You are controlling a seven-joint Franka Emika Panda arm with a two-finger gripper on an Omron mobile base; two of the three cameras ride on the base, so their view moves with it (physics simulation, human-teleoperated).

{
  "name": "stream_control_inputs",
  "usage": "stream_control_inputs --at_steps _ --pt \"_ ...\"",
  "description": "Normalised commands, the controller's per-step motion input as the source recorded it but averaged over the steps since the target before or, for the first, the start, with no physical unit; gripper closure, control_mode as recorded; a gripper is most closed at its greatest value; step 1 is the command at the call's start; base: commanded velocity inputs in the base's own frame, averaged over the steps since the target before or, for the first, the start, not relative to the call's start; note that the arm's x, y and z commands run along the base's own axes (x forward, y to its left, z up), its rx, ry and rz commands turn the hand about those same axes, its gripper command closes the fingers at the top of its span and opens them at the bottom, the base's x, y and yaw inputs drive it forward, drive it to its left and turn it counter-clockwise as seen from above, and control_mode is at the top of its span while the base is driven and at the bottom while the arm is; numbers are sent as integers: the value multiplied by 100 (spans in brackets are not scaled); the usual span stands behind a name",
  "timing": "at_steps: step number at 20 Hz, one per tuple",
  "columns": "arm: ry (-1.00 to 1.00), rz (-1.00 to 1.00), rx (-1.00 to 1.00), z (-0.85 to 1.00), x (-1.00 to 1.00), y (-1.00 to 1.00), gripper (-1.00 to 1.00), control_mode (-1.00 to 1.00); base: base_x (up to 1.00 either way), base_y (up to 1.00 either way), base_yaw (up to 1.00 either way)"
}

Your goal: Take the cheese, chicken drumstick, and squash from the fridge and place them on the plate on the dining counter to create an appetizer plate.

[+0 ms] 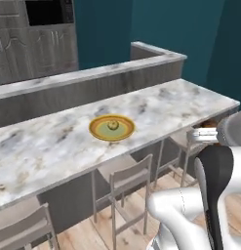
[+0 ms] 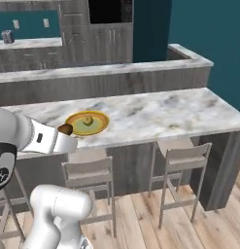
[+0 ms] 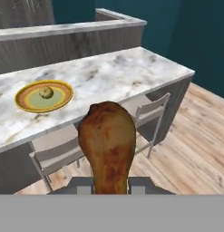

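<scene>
arm (image 1: 180, 215): glossy white rounded shells | joints: dark grey-black bands | wrist: grey cylinder

I see the reddish-brown chicken drumstick (image 3: 107, 145) upright in my gripper (image 3: 110, 186); the squash (image 3: 47, 93) sits on the plate (image 3: 27, 103), on the dining counter (image 3: 113, 74).
</scene>
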Motion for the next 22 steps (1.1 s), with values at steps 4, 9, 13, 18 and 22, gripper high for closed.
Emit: stream_control_inputs --at_steps 4,9,13,18,22 --pt "0 0 0 0 0 0 100 100 78 -58 63" --pt "0 0 0 0 0 0 100 100 78 -51 63" --pt "0 0 0 0 0 0 100 100 72 -39 62" --pt "0 0 0 0 0 0 100 100 67 -24 60" --pt "0 0 0 0 0 0 100 100 37 0 19"
